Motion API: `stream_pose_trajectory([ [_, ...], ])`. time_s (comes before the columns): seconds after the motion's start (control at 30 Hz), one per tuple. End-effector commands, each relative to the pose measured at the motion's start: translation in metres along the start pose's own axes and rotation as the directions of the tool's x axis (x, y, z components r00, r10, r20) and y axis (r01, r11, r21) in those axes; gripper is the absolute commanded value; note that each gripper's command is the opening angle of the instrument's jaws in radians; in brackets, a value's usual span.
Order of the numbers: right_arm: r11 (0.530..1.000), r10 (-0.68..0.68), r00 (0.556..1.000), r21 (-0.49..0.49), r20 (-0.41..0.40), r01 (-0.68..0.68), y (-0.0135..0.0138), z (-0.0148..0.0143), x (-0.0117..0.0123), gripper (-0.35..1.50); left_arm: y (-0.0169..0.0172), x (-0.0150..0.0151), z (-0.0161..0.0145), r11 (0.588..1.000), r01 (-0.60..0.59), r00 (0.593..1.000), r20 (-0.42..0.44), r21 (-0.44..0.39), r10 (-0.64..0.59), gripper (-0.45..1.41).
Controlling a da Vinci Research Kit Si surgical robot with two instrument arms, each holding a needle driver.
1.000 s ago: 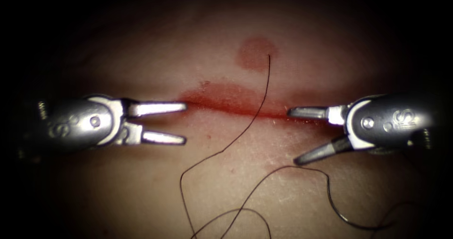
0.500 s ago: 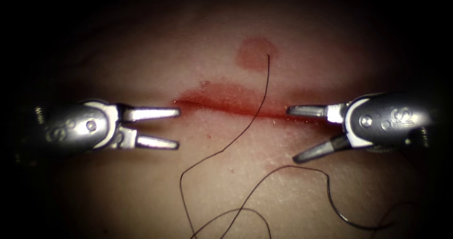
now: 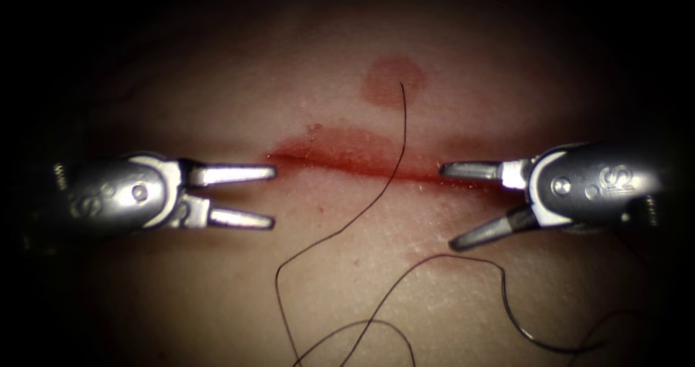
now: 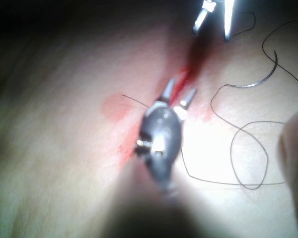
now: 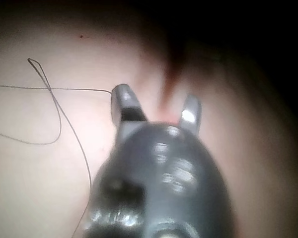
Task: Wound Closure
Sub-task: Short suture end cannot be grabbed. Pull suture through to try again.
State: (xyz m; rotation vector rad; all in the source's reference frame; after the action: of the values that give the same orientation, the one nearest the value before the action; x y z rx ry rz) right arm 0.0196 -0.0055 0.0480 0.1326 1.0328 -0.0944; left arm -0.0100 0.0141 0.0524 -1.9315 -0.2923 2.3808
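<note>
The cut (image 3: 362, 166) runs across the tissue (image 3: 217, 85) as a red line with red fluid along it. My left tool (image 3: 274, 197) sits at the cut's left end, jaws open and holding nothing; the left wrist view shows it (image 4: 180, 94) the same way. My right tool (image 3: 447, 208) is at the cut's right end, jaws wide open and empty, as in its own wrist view (image 5: 156, 105). Black thread (image 3: 376, 197) crosses the cut in the middle and loops loosely on the near tissue. The curved needle (image 3: 532, 338) (image 4: 265, 77) lies loose on the tissue below the right tool.
A round red spot (image 3: 393, 81) marks the tissue beyond the cut, and the thread's free end lies over it. More loose thread loops (image 4: 248, 153) (image 5: 59, 119) lie on the near tissue. The right tool (image 4: 214, 25) also appears in the left wrist view.
My left tool has drawn back slightly to the left from the cut's end. The thread's free end over the red spot has shifted a little to the left. The right tool has stayed put.
</note>
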Motion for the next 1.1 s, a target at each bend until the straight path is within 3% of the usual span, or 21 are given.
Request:
stream_pose_trajectory([
  [0.03,1.0,0.0,1.0,0.002,-0.001,0.0,-0.0003,0.0008,-0.0002,1.23,0.0,-0.0005,0.0008,1.0,0.0,1.0,-0.002,-0.002,0.0,0.11],
  [1.1,1.0,0.0,1.0,0.002,-0.001,0.0,-0.0003,0.0008,-0.0002,1.23,0.0,-0.0005,0.0008,1.0,0.0,1.0,-0.002,-0.002,0.0,0.11],
])
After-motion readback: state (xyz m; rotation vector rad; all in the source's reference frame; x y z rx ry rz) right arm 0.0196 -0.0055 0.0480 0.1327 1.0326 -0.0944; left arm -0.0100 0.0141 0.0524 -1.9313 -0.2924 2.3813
